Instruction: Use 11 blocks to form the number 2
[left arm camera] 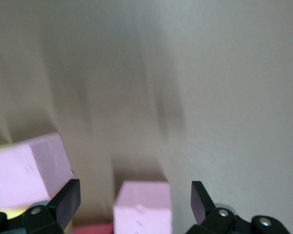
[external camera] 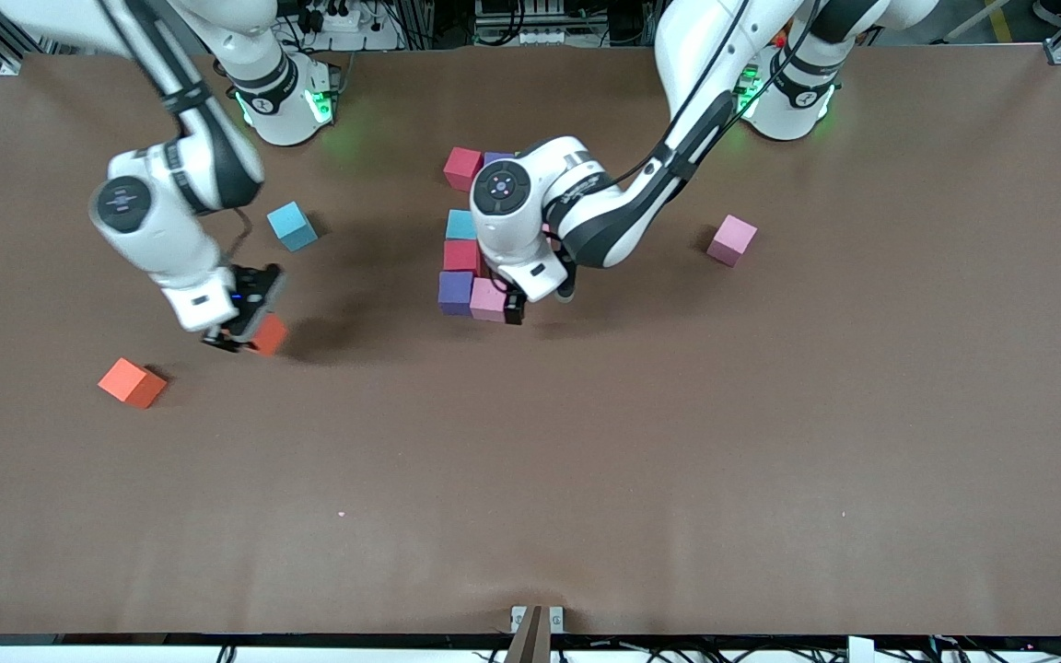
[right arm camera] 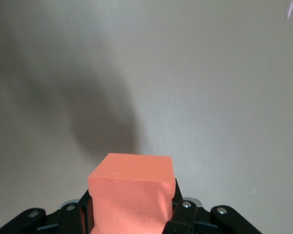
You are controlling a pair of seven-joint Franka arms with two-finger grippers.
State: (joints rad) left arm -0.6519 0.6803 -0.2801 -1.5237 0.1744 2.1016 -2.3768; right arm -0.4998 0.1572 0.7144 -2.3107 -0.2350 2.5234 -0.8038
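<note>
The right tool (external camera: 238,338) was closed on an orange block (external camera: 266,334) well above the table (external camera: 586,479) toward the right arm's end, and the right wrist view showed that block (right arm camera: 132,192) pinched squarely between the pads, its faces slightly dented by the squeeze. A second orange block (external camera: 132,382) lay loose nearer the front camera, and a light blue block (external camera: 292,226) sat farther from it. The left tool (external camera: 540,304) stood wide apart at the unfinished number 2 (external camera: 471,249) in the middle of the table; its wrist view showed a pink block (left arm camera: 141,207) standing free between the spread fingers (left arm camera: 66,200), not gripped. That digit showed red, light blue, red, purple and pink cubes, with much of it hidden under the left arm, so its count could not be told. A pink spare (external camera: 732,239) waited toward the left arm's end. To do the carry well, the right arm likely needed to keep the orange block level and approach the digit only once the left arm had cleared, since both would crowd the same spot. Setting it flush against a neighbour without nudging the row looked like the delicate part.
</note>
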